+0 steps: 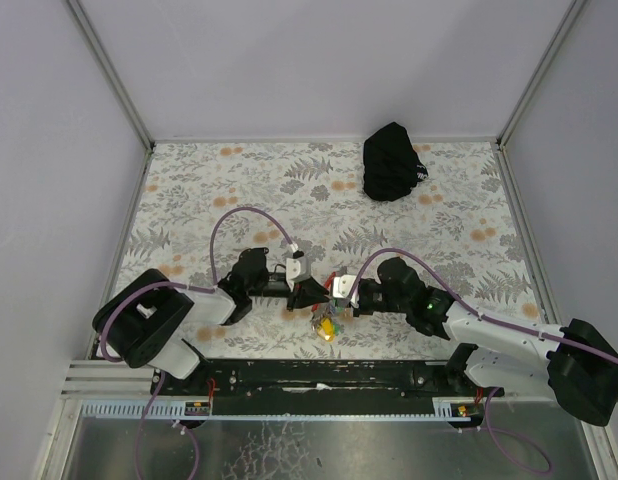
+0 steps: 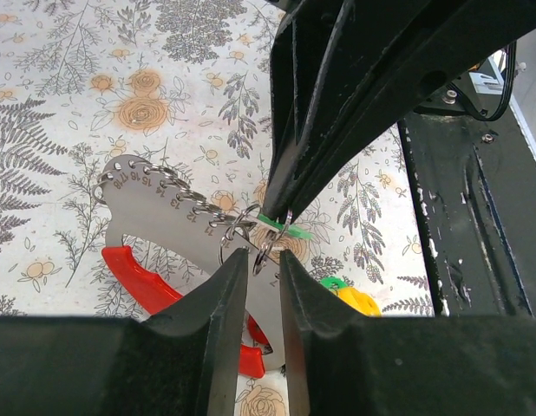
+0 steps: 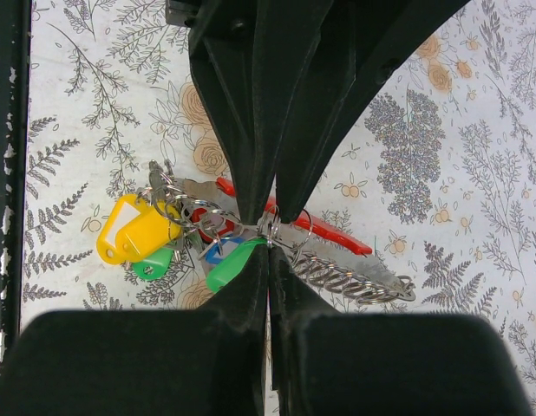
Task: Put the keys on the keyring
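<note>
Probably light, floppy, slippery: keyring (image 3: 333, 234) best pinched at its mid-frame ring (image 3: 214, 217); right gripper (image 3: 268, 243) clamps the green tag, left gripper (image 2: 264, 260) narrow, grip unclear.

Left arm (image 1: 149, 318) and right arm (image 1: 499, 340) — black joints, white shells, looping purple cables (image 1: 244, 210); green light (image 1: 430, 300) on the right; black wedge-shaped pincer fingers (image 2: 216, 329).

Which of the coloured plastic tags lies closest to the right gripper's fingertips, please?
The larger bright green tag, at the right gripper's tips; the yellow tag and blue tag lie farther left.
</note>
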You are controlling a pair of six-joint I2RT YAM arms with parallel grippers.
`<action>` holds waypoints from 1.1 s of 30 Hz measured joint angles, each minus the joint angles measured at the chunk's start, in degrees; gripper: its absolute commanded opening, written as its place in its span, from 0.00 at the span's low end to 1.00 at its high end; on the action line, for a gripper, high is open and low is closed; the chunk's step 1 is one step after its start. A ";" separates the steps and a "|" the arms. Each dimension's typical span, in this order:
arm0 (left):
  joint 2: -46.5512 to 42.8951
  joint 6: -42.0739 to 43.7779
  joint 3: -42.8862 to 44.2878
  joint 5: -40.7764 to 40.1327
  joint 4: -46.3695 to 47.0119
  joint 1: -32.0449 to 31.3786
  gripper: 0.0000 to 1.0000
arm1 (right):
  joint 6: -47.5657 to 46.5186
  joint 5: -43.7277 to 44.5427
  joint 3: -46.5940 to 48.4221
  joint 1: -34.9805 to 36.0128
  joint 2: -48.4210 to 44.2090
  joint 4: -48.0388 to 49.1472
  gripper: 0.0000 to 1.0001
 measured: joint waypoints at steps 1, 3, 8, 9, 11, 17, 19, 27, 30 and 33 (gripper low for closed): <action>0.02 0.02 0.02 0.00 -0.13 -0.02 0.19 | 0.02 -0.02 0.02 0.00 0.00 0.00 0.00; 0.13 0.15 0.22 0.00 -0.61 -0.07 0.18 | 0.02 -0.02 0.02 0.00 0.00 0.00 0.00; 0.66 0.24 1.14 0.00 -1.11 -0.57 0.13 | 0.02 -0.04 0.02 0.00 0.00 -0.02 0.00; 0.70 0.28 1.22 0.00 -1.14 -0.79 0.10 | 0.00 -0.04 0.04 0.00 0.00 -0.02 0.00; 0.79 0.50 1.44 0.02 -1.38 -0.92 0.01 | 0.00 -0.02 0.04 0.00 0.00 -0.11 0.00; 0.85 0.83 1.55 -0.31 -2.36 -1.14 0.00 | 0.02 0.28 0.04 0.00 -0.04 -0.66 0.00; 0.74 0.81 1.53 -0.72 -2.27 -1.14 0.00 | 0.07 0.63 0.02 0.00 -0.24 -0.61 0.00; -0.85 0.46 0.66 -2.05 -0.96 -1.22 0.01 | 1.05 2.10 -1.20 0.20 -2.56 1.33 0.00; -0.85 0.04 0.44 -2.08 -0.57 -1.22 0.00 | 1.36 2.21 -1.22 0.24 -2.58 1.38 0.00; -0.87 -1.03 -0.07 -2.32 0.39 -1.22 0.00 | 1.57 2.16 -1.31 0.33 -2.58 1.51 0.00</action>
